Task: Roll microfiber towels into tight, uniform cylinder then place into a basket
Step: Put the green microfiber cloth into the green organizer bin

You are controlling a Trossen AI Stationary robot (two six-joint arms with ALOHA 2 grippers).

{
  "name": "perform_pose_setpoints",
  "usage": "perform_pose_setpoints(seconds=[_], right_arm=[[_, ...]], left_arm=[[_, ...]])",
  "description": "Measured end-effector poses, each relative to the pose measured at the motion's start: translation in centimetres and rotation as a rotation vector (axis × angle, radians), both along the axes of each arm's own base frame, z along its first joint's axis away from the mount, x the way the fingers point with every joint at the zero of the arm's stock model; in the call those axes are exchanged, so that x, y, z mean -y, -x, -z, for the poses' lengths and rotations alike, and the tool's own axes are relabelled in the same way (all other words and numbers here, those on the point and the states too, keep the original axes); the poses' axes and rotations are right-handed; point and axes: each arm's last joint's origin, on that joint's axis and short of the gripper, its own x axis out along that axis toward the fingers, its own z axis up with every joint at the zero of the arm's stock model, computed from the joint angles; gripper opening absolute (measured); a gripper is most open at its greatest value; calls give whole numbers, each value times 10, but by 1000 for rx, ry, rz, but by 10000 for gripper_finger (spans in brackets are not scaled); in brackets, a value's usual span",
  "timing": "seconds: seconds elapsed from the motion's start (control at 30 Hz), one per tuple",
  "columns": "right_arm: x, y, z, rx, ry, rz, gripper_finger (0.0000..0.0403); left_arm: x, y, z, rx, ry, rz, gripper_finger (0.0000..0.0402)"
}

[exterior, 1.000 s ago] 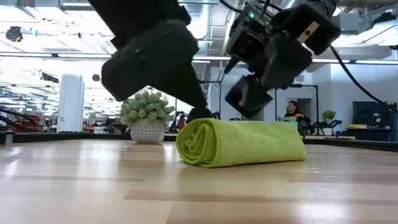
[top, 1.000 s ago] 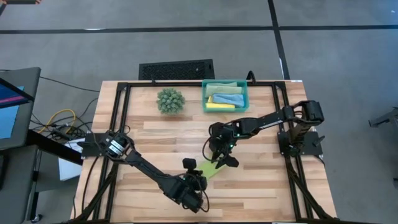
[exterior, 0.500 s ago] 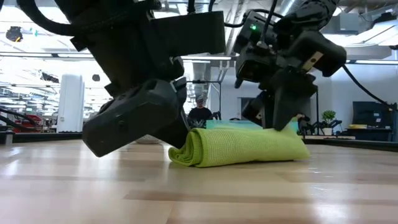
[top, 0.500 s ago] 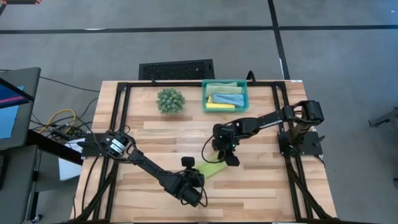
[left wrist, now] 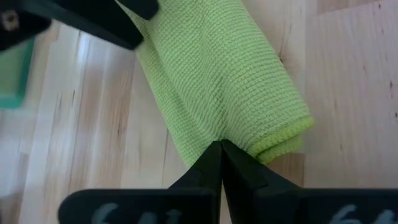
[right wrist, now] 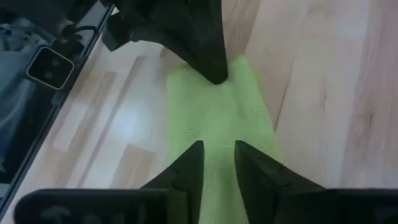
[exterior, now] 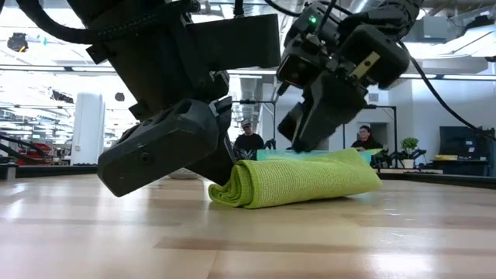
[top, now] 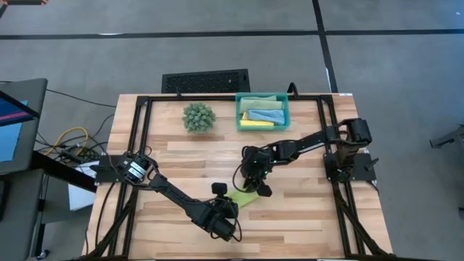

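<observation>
A lime green towel point(top: 245, 196), rolled up, lies on the wooden table near its front middle; it also shows in the low view point(exterior: 302, 180). My left gripper point(left wrist: 221, 146) is shut at the roll's near-left end point(exterior: 221, 194). My right gripper point(right wrist: 217, 152) is just above the roll near its middle point(exterior: 310, 155), its fingers a narrow gap apart with no cloth between them. The teal basket point(top: 283, 116) at the far edge holds sage green, light blue and yellow towels. My left gripper pinches the roll's near-left end edge point(left wrist: 231, 138) between its two shut fingertips. It comes in low and slanting from the table's near-left side, along the roll. That end is still rolled up. My right gripper holds nothing between its two fingers point(right wrist: 249, 165), which point down just above the roll. The roll rests on the table.
A round spiky green plant ball point(top: 199, 117) stands left of the basket at the far edge. A black slotted grille point(top: 206, 80) lies beyond the table's far edge. Black frame rails point(top: 138, 138) run along the table's sides. People show in the room behind.
My right gripper has come down onto the roll's far-right end, then gone along it toward the left gripper. My left gripper has come down to the roll's near-left end. That end, which showed an open spiral, is still rolled up.
</observation>
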Motion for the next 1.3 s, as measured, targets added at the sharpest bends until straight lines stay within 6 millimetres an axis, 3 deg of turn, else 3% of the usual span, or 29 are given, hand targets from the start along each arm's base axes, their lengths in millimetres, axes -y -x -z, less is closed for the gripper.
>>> perform_pose_setpoints(seconds=[0.33, 0.63, 0.8, 1.03, 1.2, 1.3], right_arm=[[-1, -21, 19, -42, 69, 68, 262], [-25, -17, 27, -72, 128, -17, 272], [-35, -15, 28, -77, 218, 10, 234], [-36, -14, 34, -104, 237, 15, 119], [-37, -13, 39, -124, 237, -1, 36], [-43, -11, 37, -115, 253, -9, 18]], left_arm=[[0, 0, 0, 0, 1, 0, 0], [0, 0, 0, 0, 1, 0, 0], [1, -1, -3, -3, -11, -1, 0], [19, 3, -38, 41, -136, -18, 0], [34, 28, -59, 74, -267, -77, 0], [38, 50, -64, 80, -327, -135, 0]])
